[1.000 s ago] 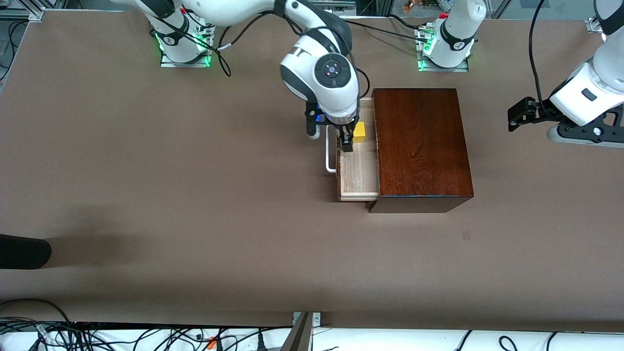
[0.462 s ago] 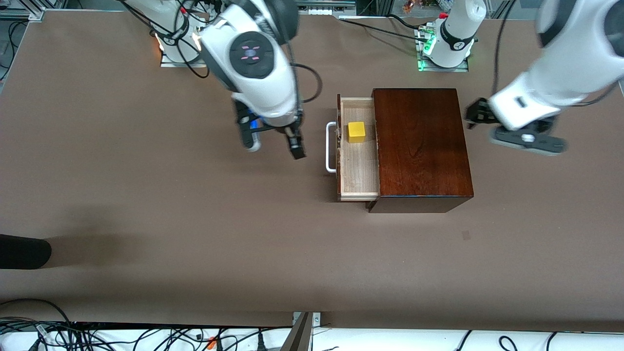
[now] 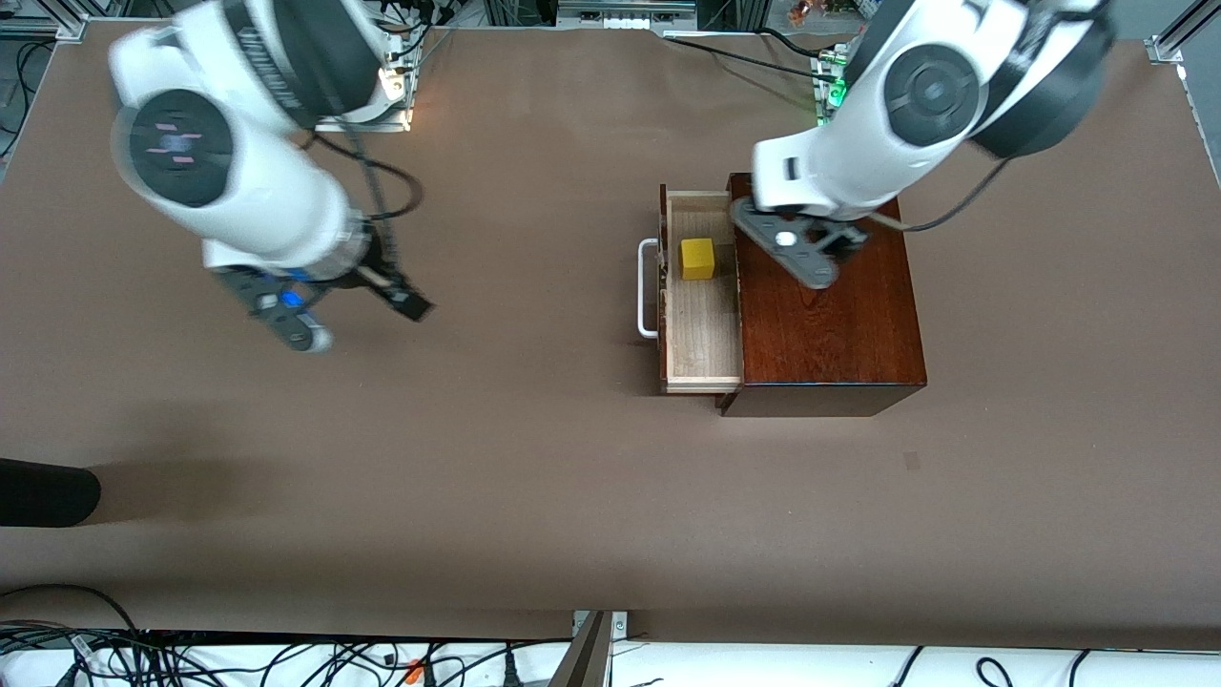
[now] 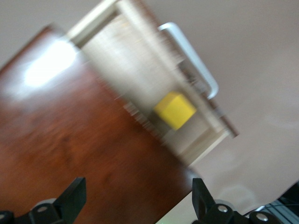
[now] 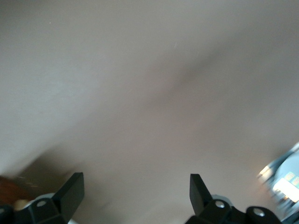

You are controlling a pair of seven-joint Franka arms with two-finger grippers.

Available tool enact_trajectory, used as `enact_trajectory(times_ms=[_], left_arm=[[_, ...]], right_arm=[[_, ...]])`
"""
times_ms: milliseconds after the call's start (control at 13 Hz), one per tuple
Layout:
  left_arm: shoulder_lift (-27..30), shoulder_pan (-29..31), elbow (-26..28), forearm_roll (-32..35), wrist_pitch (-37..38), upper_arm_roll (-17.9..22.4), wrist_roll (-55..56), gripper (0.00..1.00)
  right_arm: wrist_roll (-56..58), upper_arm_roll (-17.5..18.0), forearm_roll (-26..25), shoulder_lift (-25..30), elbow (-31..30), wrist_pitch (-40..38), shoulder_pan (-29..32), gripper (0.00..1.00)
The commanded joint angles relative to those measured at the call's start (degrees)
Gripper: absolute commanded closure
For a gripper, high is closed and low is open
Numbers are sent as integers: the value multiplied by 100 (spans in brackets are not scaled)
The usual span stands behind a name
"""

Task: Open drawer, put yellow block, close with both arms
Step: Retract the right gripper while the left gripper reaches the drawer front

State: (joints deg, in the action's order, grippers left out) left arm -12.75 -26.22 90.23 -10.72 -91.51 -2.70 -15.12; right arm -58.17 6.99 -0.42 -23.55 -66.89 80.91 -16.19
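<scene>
Block (image 3: 697, 259) is sitting in the open drawer (image 3: 704, 329) mid-frame, left gripper (image 4: 136, 200) hanging wide over the box (image 3: 825, 305), right gripper (image 5: 135, 198) wide over bare table (image 3: 477, 458).

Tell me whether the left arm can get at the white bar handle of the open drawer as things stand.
Probably yes. The left gripper hangs open over the dark mahogany box, and nothing stands at the white U-shaped bar handle; the right gripper is over bare table toward its own end.

drawer (image 4: 140, 88): blurred | left pincer (image 4: 136, 198): base cut off | box (image 3: 825, 315): partly hidden by left arm
</scene>
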Motion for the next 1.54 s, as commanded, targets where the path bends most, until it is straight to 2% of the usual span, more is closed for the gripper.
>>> enact_trajectory(times_ms=[0,231,385,462,615,769,923,1154,1462], left_arm=[[-359,-496,-146,-229,-540,-20,-481,0],[-745,-1093,-146,-281,-1323,-20,-1464,0],[-1026,-1420,-146,-255,-1973,-20,-2079,0],[-1184,-1490,-155,-255,-2254,-20,-2509,0],[-1474,-1649,-146,-255,-2668,-20,-3248,0],[-1642,-1833,-102,-185,-2732,-11,-3602,0],[-1757,-1878,-41,200,-2714,-11,-3708,0],[-1880,-1922,39,228,-2662,-11,-3717,0],[-1863,-1860,206,676,-2425,-3,-3717,0]], right_arm=[[1680,-687,68,885,-1070,118,-33,0],[3175,-1303,33,1290,-1588,354,-34,0],[4160,-1725,33,1737,-2272,783,-34,0],[4443,-1831,-2,1939,-2537,925,-34,0],[5014,-1990,-20,2056,-2671,953,97,0],[5603,-1938,-46,2091,-2662,953,440,0],[5930,-1833,-55,2135,-2662,953,721,0],[5966,-1227,-142,2170,-2654,918,1266,0],[5905,-1217,-178,2161,-2619,882,1267,0]])
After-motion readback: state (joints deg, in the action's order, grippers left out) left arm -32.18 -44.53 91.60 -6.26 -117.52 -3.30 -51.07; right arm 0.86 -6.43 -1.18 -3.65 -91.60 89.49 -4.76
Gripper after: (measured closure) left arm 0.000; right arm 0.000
